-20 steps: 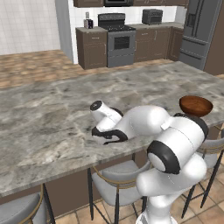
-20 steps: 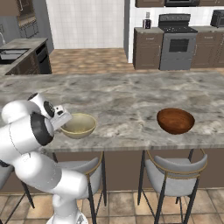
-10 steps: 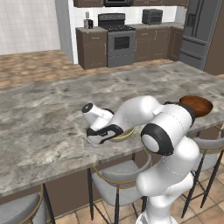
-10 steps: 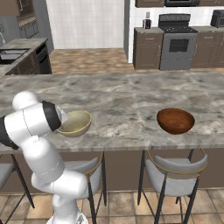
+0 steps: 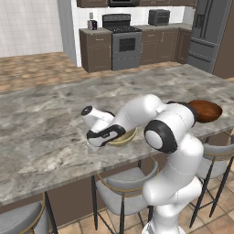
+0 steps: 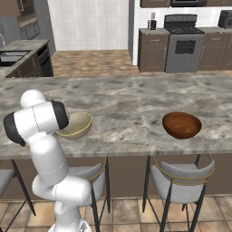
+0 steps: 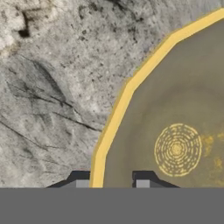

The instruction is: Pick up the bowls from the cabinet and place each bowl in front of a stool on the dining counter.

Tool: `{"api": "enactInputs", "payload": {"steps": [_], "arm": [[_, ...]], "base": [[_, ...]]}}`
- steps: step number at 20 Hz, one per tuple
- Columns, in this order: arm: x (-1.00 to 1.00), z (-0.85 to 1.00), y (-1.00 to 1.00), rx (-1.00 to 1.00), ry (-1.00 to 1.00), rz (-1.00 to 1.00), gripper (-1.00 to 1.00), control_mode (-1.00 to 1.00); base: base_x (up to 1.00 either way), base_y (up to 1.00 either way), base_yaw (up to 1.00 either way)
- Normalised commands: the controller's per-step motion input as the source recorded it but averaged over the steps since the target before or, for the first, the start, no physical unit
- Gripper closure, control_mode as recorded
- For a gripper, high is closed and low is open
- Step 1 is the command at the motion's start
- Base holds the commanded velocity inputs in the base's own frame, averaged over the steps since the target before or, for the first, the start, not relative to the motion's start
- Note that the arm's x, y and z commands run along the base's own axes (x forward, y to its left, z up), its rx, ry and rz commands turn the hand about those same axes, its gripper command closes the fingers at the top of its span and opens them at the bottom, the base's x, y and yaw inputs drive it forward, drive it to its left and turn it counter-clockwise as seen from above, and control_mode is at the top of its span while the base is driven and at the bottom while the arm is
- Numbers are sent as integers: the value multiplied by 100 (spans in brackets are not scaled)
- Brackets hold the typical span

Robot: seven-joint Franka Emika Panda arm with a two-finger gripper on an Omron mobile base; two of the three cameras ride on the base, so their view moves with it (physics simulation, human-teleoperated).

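Hand view: two dark fingers rise at six o'clock, one on each side of the yellow rim of the pale olive bowl. They stand narrowly apart astride that rim; whether they grip it or have let go cannot be told. The bowl's inside, with a ringed mark, fills the three o'clock side; grey marbled tabletop lies toward nine and twelve o'clock.

Right base view: stools stand nearest. Above them the pale olive bowl rests on the tabletop at nine o'clock, the reddish-brown bowl well apart at three o'clock, each before a stool.

Judged step: setting down the last bowl. Next: spread the fingers clear of the rim and lift straight up without dragging it.
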Motion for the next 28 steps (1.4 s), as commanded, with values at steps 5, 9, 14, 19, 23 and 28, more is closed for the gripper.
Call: {"api": "enactInputs", "payload": {"steps": [5, 9, 14, 19, 23, 28], "arm": [[1, 0, 17, 9, 0, 0, 100, -100], [0, 0, 9, 9, 0, -3, 100, -100], [0, 0, 4, 11, 0, -5, 100, -100], [-6, 0, 0, 13, 0, -10, 100, -100], [-6, 0, 0, 14, 0, -11, 100, -100], [0, 0, 0, 6, 0, -3, 100, -100]], "base": [[0, 0, 0], [0, 0, 0], [0, 0, 0], [0, 0, 0], [0, 0, 0], [0, 0, 0]]}}
